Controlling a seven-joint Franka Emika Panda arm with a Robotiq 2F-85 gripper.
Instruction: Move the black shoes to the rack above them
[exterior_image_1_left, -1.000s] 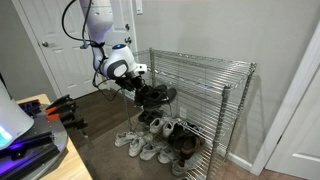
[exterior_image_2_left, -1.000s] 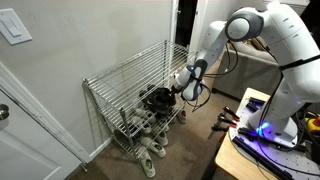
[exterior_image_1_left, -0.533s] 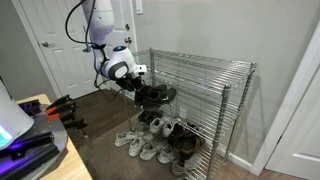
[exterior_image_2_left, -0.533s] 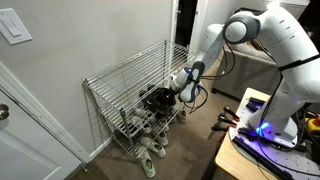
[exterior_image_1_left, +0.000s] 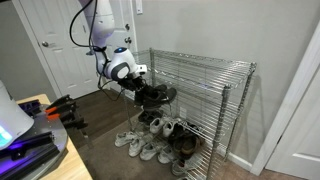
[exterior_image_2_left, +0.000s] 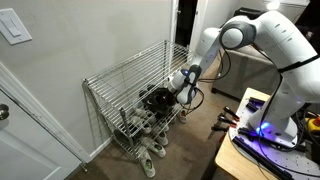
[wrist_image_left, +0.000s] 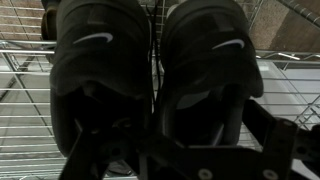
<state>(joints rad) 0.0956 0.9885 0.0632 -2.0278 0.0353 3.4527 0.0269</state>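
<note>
The black shoes (exterior_image_1_left: 153, 94) sit side by side on the middle wire tier of the chrome shelving unit, also seen in the other exterior view (exterior_image_2_left: 158, 99). In the wrist view they fill the frame, one (wrist_image_left: 100, 60) beside the other (wrist_image_left: 210, 60). The gripper (exterior_image_1_left: 137, 78) (exterior_image_2_left: 179, 89) is at the shelf's open end, right at the shoes' heels. Its dark fingers (wrist_image_left: 175, 150) look spread wide by the heels of the pair, touching or nearly so. The rack, the top wire tier (exterior_image_1_left: 200, 62) (exterior_image_2_left: 130, 68), is bare.
White and grey sneakers (exterior_image_1_left: 150, 142) (exterior_image_2_left: 148, 152), with dark brownish shoes among them, lie on the bottom tier and floor. Thin corner posts (exterior_image_1_left: 223, 125) frame the shelf. A white door (exterior_image_1_left: 60, 40) stands behind the arm. A desk with equipment (exterior_image_2_left: 258, 130) is nearby.
The arm has shifted slightly, with the gripper edging closer to the shoes. The shoes have not moved.
</note>
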